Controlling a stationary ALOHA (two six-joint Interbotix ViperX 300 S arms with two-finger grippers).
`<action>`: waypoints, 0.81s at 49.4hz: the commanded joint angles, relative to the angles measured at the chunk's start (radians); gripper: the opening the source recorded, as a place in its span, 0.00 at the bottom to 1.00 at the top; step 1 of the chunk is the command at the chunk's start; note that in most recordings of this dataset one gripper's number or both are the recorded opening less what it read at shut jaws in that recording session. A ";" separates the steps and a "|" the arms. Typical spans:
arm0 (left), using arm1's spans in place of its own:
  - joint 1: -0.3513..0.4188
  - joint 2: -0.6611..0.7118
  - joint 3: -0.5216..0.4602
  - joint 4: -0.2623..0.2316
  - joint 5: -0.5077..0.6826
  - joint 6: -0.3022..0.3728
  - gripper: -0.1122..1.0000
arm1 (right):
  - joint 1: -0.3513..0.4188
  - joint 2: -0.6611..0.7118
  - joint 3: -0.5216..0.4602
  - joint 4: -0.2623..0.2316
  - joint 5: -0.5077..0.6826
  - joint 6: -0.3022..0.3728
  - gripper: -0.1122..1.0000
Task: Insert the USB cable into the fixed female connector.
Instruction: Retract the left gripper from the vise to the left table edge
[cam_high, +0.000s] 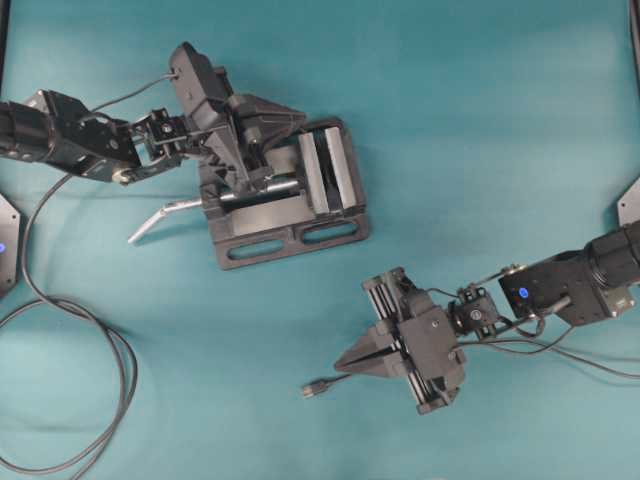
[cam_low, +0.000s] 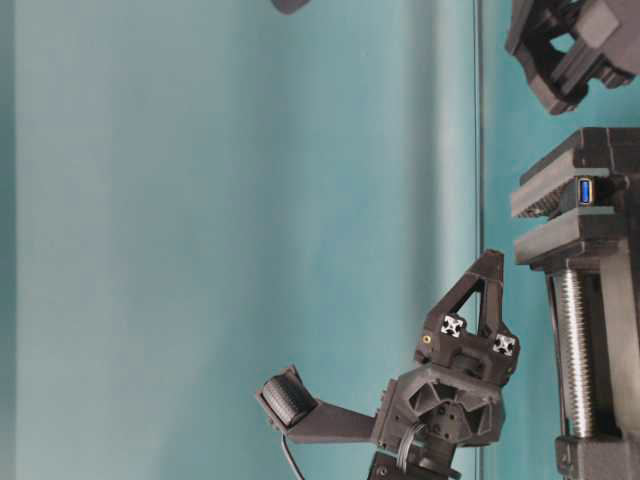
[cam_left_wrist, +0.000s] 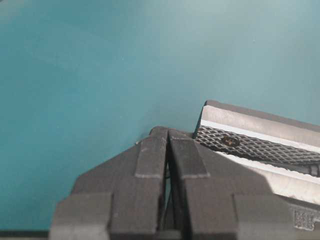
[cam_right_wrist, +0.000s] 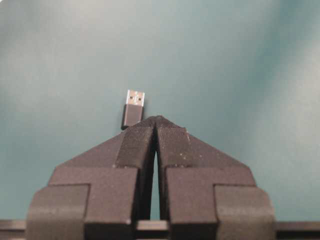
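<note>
Pressed together and empty, the right claw (cam_right_wrist: 156, 120) fills the bottom of its wrist view, and the USB cable (cam_right_wrist: 133, 108) lies just beyond its tips, silvery plug end pointing away. The left claw (cam_left_wrist: 168, 134) is also closed on nothing and hangs over the black vise (cam_high: 290, 195).

The step in hand looks like the pick-up of the cable. To do it well, the right claw should first spread, then come down on the dark plug body and not on the thin wire, so the silvery tip stays free and straight for the insertion.

In the table-level view, the fixed female connector (cam_low: 586, 190), with blue inside, sits clamped between the vise's jaws. The cable lies well apart from the vise on the teal tabletop (cam_high: 480, 120). Nothing stands between them.
</note>
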 joint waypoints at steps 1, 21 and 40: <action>-0.012 -0.029 -0.012 0.029 -0.008 0.021 0.11 | -0.003 -0.012 -0.026 -0.002 -0.008 0.006 0.10; -0.015 -0.081 0.015 0.031 0.021 0.012 0.14 | 0.006 0.015 -0.153 -0.002 0.120 0.055 0.11; -0.015 -0.150 0.015 0.031 0.195 0.018 0.73 | 0.011 0.063 -0.156 -0.002 0.074 0.160 0.11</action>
